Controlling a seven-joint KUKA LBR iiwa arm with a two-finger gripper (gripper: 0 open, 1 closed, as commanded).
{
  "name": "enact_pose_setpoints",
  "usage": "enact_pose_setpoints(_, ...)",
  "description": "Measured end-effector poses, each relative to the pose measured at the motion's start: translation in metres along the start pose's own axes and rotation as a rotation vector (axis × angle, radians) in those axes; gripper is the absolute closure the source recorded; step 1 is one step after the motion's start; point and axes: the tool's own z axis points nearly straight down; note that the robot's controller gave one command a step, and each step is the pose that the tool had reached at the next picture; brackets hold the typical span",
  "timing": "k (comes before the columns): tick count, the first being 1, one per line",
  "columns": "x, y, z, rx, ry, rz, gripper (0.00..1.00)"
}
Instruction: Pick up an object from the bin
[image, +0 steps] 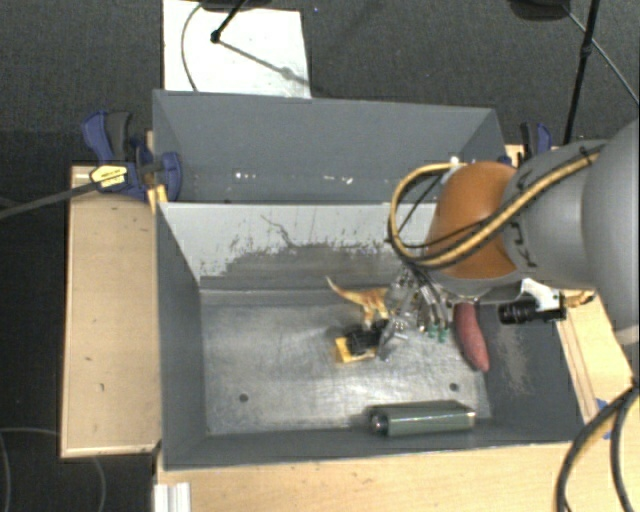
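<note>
My gripper (402, 322) hangs low over the middle of the bin floor, right of centre. Its tip is just beside a small yellow and black thing (354, 347) lying on the floor to its lower left; I cannot tell whether they touch. A tan, curved toy figure (358, 295) lies just behind that, close to the gripper's left side. A dark red oblong thing (471, 337) lies to the right of the gripper, partly under the arm.
A dark grey-green cylinder (423, 419) lies along the bin's front wall, right of centre. The arm with its orange cover and looped cables reaches in over the bin's right side. The left half of the floor is bare metal.
</note>
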Motion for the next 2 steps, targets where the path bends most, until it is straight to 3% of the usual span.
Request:
enact_pose_setpoints(1,0.0,0.0,0.0,0.0,0.0,-0.001,1.0)
enact_pose_setpoints(2,0.01,-0.01,-0.034,0.005,0.024,0.009,1.0)
